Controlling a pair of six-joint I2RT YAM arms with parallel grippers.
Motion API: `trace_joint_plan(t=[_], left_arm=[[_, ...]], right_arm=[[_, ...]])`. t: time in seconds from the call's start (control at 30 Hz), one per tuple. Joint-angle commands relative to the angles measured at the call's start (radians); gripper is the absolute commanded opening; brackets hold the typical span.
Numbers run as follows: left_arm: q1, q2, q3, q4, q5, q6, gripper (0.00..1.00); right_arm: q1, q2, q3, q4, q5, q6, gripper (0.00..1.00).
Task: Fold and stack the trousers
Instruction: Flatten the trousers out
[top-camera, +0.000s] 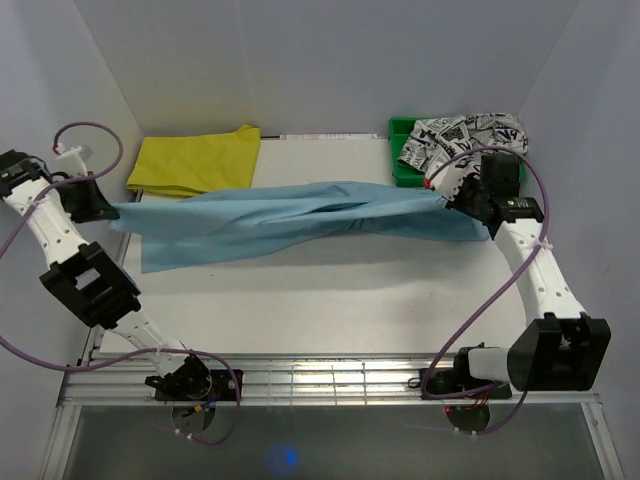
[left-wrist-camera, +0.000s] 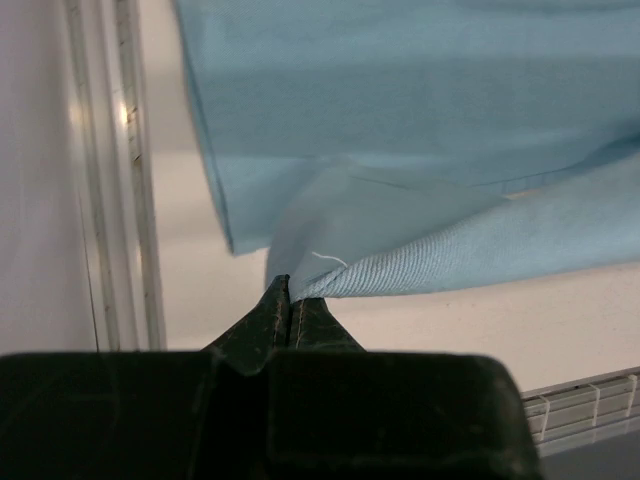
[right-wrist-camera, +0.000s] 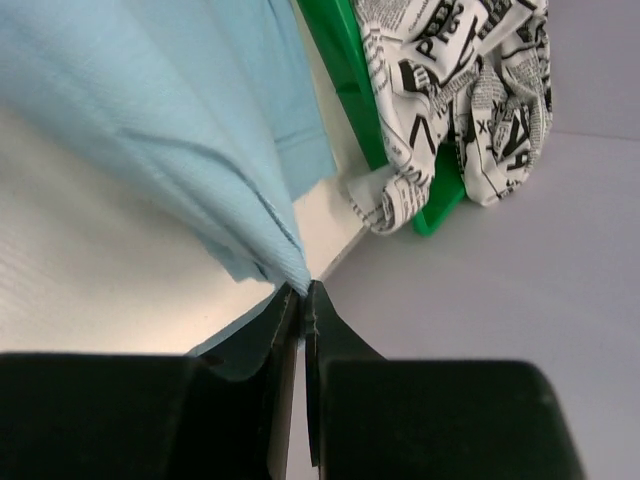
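Observation:
The light blue trousers (top-camera: 290, 222) hang stretched across the table between my two grippers, sagging in the middle. My left gripper (top-camera: 100, 205) is shut on their left end at the table's left edge; in the left wrist view the cloth (left-wrist-camera: 420, 150) runs out of the pinched fingertips (left-wrist-camera: 292, 290). My right gripper (top-camera: 462, 205) is shut on the right end, near the green bin. The right wrist view has the blue cloth (right-wrist-camera: 170, 130) drawn up to a point between the shut fingertips (right-wrist-camera: 303, 292).
A folded yellow garment (top-camera: 200, 160) lies at the back left. A green bin (top-camera: 403, 150) at the back right holds a black-on-white printed garment (top-camera: 465, 135), also in the right wrist view as printed cloth (right-wrist-camera: 450, 90). White walls close in on both sides.

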Motion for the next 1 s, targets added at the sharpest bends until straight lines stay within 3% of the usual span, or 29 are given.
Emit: trace_joint_plan(t=[0.0,0.17,0.2,0.33,0.43,0.47,0.5,0.6,0.73,0.83,0.93,0.97], left_arm=[[0.128,-0.166,-0.065,-0.082,0.021,0.187,0.00],[0.171,-0.279,-0.353,-0.080,-0.146,0.428,0.00],[0.176,-0.289,-0.450,-0.079,-0.181,0.449,0.00],[0.268,-0.231,-0.564,-0.058,-0.281,0.493,0.00],[0.298,-0.134,-0.538,-0.010,-0.289,0.430,0.02],[0.300,-0.112,-0.521,0.008,-0.281,0.407,0.13],[0.298,-0.093,-0.498,0.030,-0.229,0.389,0.18],[0.263,0.004,-0.360,0.026,-0.116,0.287,0.31],[0.191,0.069,-0.242,0.039,-0.095,0.217,0.47],[0.173,0.031,-0.228,0.010,-0.085,0.261,0.54],[0.176,-0.083,-0.329,-0.063,-0.095,0.451,0.55],[0.182,-0.126,-0.428,-0.079,-0.100,0.570,0.55]], right_arm=[[-0.080,-0.115,-0.096,-0.029,0.000,-0.110,0.08],[-0.166,-0.266,-0.257,-0.090,-0.057,-0.253,0.08],[-0.180,-0.311,-0.282,-0.122,-0.076,-0.279,0.08],[-0.238,-0.414,-0.429,-0.179,-0.097,-0.392,0.08],[-0.250,-0.468,-0.507,-0.181,-0.099,-0.451,0.08],[-0.250,-0.476,-0.551,-0.181,-0.099,-0.462,0.08],[-0.250,-0.484,-0.569,-0.181,-0.105,-0.460,0.08],[-0.249,-0.473,-0.604,-0.176,-0.114,-0.450,0.08],[-0.246,-0.439,-0.589,-0.219,-0.136,-0.433,0.08],[-0.238,-0.419,-0.572,-0.255,-0.146,-0.425,0.08],[-0.212,-0.402,-0.563,-0.284,-0.146,-0.394,0.08],[-0.200,-0.392,-0.561,-0.290,-0.139,-0.382,0.08]])
